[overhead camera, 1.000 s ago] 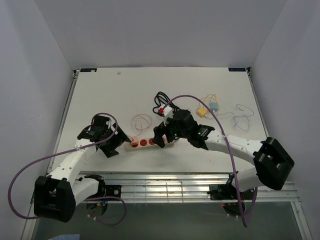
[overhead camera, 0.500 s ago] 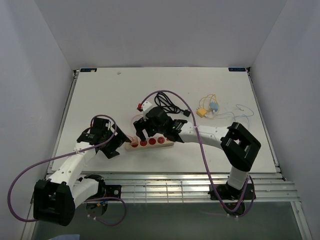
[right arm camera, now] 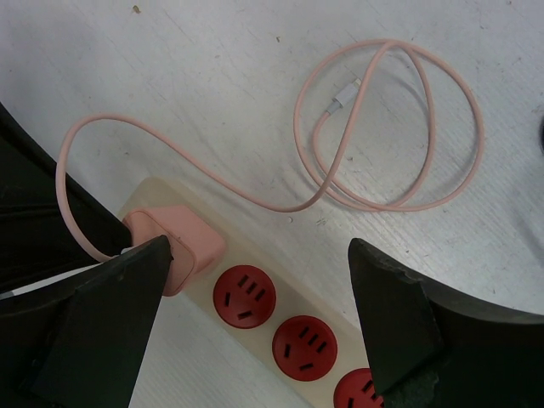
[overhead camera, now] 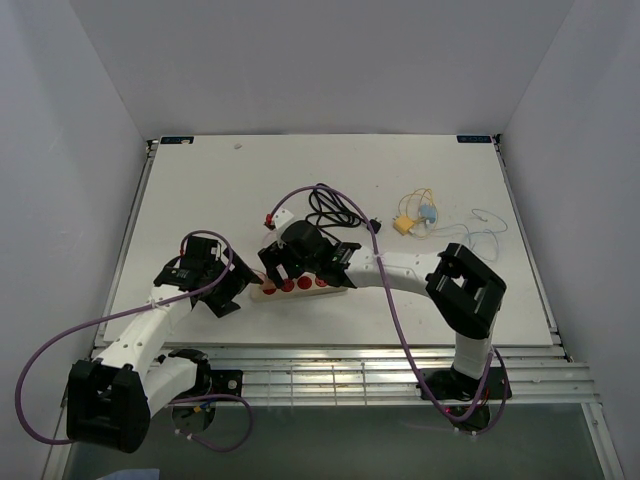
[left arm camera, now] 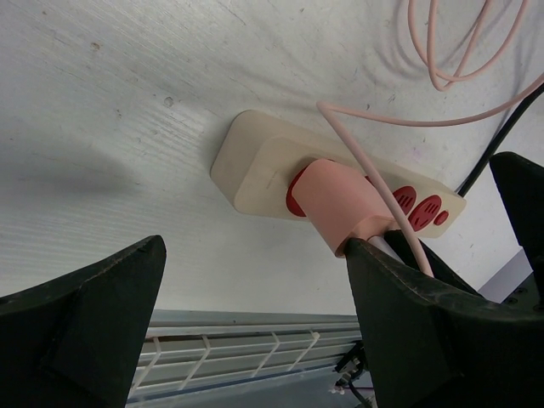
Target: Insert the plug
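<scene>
Fig. 1. Plug-insertion task, both wrist views and the top view. The pink plug stands in the end socket of the cream power strip, which lies on the white tabletop near its front edge, between the 2 arms. No blade shows between the plug body and the red socket face, so the plug is judged seated and the task close to done.

The left gripper is spread wide with nothing in it and has its right fingertip by the plug. The right gripper is likewise wide and empty above the strip, its left fingertip at the plug.

Step in hand, as judged: bringing the right gripper down and in to the plug. To do it well, the right gripper should come in with care, since the thin pink cable arcs out of the plug close to both grippers and could catch and tug the plug loose.

The plug is a short, rounded, salmon-pink block; its cable ends in a loose coil on the tabletop. 3 red sockets show beside it, unused.
</scene>
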Tool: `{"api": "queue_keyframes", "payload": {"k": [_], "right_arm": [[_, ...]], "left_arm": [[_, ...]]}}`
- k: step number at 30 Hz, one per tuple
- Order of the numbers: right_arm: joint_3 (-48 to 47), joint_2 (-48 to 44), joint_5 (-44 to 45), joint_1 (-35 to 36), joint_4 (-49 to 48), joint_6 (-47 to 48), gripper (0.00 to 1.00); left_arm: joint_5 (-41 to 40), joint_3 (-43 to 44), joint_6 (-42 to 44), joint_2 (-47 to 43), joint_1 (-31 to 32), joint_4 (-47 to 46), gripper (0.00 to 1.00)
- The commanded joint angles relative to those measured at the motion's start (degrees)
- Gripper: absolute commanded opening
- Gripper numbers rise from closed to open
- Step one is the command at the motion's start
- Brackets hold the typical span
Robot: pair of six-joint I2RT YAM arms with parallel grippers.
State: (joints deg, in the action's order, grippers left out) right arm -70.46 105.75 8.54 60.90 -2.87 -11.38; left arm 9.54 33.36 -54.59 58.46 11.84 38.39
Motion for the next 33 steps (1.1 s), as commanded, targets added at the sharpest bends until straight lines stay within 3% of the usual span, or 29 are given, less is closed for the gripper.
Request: {"api": "queue_keyframes", "payload": {"k": [1, 10, 17, 33], "right_arm": [[-0.82, 2.35, 2.63, 1.06, 2.79, 0.04, 0.9], [4.35, 2.44, 3.85, 4.04, 5.69, 0.39, 0.91], [10.24, 0.15, 3.77, 7.47, 3.75, -2.16, 0.93], [7.44, 4.81, 6.14, 7.83, 5.86, -4.18, 0.93]], "left_arm": [[-5.5, -3.13, -0.08, 2.1, 0.21, 3.09, 0.97], [-5.15, -5.76, -2.19, 2.72, 0.21, 3.8, 0.97], [-4.36, -9.62, -6.75, -1.85, 0.21, 5.55, 0.86], [-5.94, -12.27, -8.87, 2.01, 0.21, 3.0, 0.82]]}}
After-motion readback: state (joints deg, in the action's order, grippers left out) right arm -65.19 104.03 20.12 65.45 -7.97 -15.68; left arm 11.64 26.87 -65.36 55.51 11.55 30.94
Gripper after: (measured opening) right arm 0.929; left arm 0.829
